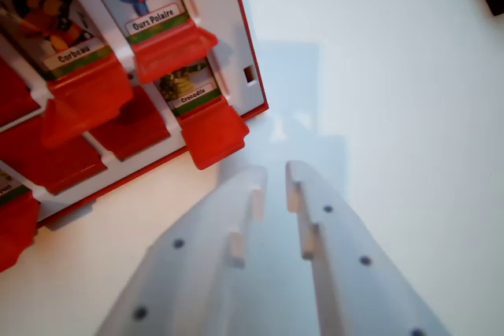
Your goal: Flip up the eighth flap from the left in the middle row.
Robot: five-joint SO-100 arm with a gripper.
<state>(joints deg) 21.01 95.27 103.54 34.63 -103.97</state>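
Gripper hangs over the bare white table, jaws a narrow slit apart, holding nothing. It sits just off the near corner of the red game board, not touching.

Several flaps are down: Ours Polaire flap, Corbeau flap, and the Crocodile flap at the board's end. Which one is the eighth in the middle row I cannot tell; only a corner shows.

Likely either done and clear, or not yet started.
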